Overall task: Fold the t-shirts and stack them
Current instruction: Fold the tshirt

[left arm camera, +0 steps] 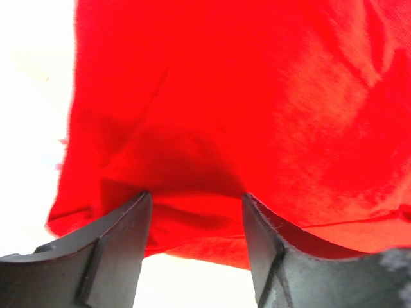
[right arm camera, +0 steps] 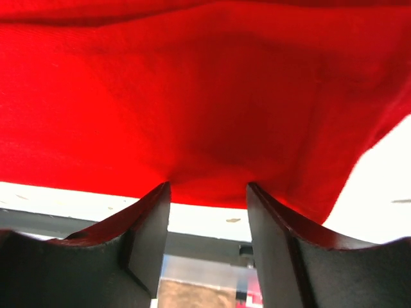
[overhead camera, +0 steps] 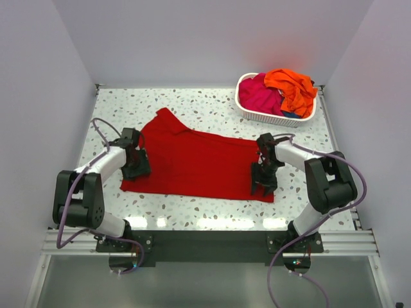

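A deep red t-shirt (overhead camera: 199, 160) lies spread flat across the middle of the table, one sleeve pointing to the far left. My left gripper (overhead camera: 136, 165) stands on its left edge and my right gripper (overhead camera: 263, 186) on its near right corner. In the left wrist view the red t-shirt (left arm camera: 225, 96) fills the frame, and the left gripper (left arm camera: 196, 194) has its jaws apart with the hem between the tips. In the right wrist view the right gripper (right arm camera: 208, 185) is open too, its tips pressing into the red t-shirt (right arm camera: 192, 96) at its edge. A magenta-pink t-shirt (overhead camera: 260, 96) and an orange t-shirt (overhead camera: 292, 86) lie bunched in the basket.
A white slatted basket (overhead camera: 247, 110) stands at the far right corner of the speckled table (overhead camera: 192, 208). Pale walls close in the table at the left, right and back. A black rail with the arm bases runs along the near edge.
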Robot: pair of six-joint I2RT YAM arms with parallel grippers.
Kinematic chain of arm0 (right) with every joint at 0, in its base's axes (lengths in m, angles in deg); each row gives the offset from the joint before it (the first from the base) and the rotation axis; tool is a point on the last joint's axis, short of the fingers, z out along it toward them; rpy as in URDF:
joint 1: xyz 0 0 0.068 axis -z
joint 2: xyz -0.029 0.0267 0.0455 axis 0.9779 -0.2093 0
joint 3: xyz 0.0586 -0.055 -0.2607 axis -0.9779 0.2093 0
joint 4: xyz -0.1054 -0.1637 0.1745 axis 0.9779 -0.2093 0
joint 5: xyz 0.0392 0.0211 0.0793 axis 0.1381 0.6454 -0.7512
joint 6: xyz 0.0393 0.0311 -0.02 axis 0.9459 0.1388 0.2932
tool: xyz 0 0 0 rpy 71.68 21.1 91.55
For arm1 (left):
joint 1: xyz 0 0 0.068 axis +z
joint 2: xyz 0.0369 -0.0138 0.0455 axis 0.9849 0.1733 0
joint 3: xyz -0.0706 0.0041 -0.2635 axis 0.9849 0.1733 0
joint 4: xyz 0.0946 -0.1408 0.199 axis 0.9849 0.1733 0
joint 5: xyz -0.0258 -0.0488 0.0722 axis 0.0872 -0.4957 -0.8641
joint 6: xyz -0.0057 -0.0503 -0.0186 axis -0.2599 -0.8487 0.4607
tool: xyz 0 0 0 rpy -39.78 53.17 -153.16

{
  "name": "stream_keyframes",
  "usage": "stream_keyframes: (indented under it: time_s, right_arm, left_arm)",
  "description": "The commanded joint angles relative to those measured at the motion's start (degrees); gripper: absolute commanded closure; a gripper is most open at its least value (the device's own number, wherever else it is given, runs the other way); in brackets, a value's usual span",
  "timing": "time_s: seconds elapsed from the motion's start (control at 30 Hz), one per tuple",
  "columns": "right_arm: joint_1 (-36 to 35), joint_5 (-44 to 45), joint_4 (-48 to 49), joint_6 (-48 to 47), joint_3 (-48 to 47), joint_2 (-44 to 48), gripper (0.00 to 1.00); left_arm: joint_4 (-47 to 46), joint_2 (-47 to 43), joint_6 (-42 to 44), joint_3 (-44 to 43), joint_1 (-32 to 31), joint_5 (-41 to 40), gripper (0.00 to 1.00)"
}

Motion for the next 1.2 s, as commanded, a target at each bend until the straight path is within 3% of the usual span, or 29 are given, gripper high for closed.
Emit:
stream_keyframes:
  time_s: [0.0, 0.17, 0.27, 0.43, 0.63, 0.77, 0.9, 1.17]
  right_arm:
    - [-0.2, 0.4, -3.7, 1.7, 1.2, 3.5, 0.44]
    - [-0.1, 3.5, -11.2, -0.5, -8.0, 5.1, 0.36]
    - [0.1, 6.3, -14.4, -1.3, -19.3, 4.0, 0.31]
    - [4.2, 7.5, -12.5, -2.0, -28.8, 0.1, 0.29]
    - [10.7, 5.8, -5.7, -3.5, -35.4, -8.3, 0.32]
    - [13.0, 5.2, -3.7, -4.7, -39.1, -14.2, 0.36]
    - [13.6, 5.1, -1.1, -5.2, -39.4, -19.1, 0.38]
    - [14.0, 4.1, 0.2, -3.7, -38.1, -20.0, 0.4]
  left_arm:
    - [5.6, -3.1, 1.2, -4.1, 0.7, -2.4, 0.34]
    - [10.6, -4.0, 1.3, -16.8, 0.4, -2.3, 0.29]
    - [11.7, -1.7, 1.2, -24.8, -0.6, -2.3, 0.28]
    - [14.0, 8.0, 0.4, -39.4, -4.8, -2.9, 0.27]
    - [19.1, 23.3, -0.3, -64.7, -7.2, 0.5, 0.26]
    - [17.8, 27.4, -2.1, -68.5, -7.6, 2.2, 0.24]
    - [14.8, 27.6, -3.6, -66.7, -7.7, 0.4, 0.19]
    - [7.2, 33.9, -4.4, -64.4, -7.3, 3.3, 0.18]
